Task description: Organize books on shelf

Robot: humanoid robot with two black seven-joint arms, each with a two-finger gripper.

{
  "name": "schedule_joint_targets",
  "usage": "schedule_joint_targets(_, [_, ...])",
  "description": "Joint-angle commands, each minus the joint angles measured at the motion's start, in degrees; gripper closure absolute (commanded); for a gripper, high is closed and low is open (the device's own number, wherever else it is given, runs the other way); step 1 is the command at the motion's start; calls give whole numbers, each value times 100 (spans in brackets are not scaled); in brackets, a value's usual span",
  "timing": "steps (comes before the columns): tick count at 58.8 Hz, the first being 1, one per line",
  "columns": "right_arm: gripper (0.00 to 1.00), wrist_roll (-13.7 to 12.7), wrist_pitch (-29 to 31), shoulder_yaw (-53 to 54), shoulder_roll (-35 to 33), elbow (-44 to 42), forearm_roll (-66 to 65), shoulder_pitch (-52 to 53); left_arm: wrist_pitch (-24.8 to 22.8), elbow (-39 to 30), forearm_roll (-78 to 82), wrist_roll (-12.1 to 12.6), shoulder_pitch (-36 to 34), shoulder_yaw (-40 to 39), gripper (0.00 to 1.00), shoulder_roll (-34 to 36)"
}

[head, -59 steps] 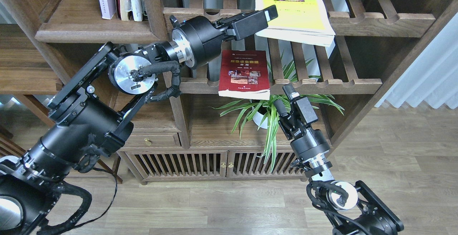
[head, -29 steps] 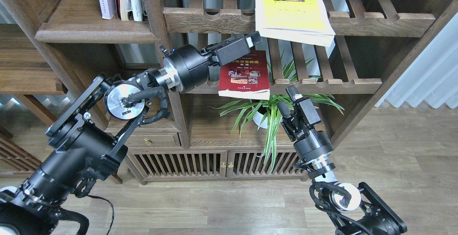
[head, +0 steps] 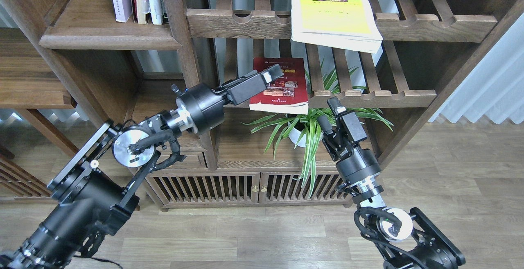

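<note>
With fingers whose gap I cannot tell, the left gripper point(head: 273, 73) is drawing back down and left, leaving the red book point(head: 280, 84) in place.

At frame centre the dark red book point(head: 282, 84) overhangs the lower slatted rack point(head: 368, 97), and the left end effector point(head: 272, 73) crowds its left side. Plant leaves point(head: 307, 134) fill the gap beneath, beside the right end effector point(head: 329, 113).
</note>
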Motion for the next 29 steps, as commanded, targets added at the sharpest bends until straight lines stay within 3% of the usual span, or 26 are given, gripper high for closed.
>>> schedule_joint_targets(1, [2,-3,0,0,-14,0,0,-1,-105,0,46,-3,87,-52,0,0])
schedule_joint_targets(10, [2,-3,0,-9,-14,0,0,-19,-228,0,63,-3,377,-404,0,0])
schedule_joint_targets(20, [2,-3,0,-71,4,-9,-9,-10,-992,0,63,-12,1194,-641,0,0])
schedule_joint_targets(29, [2,-3,0,-97,30,-18,-18,-36,-1016,0,63,-38,1414,-940,0,0])
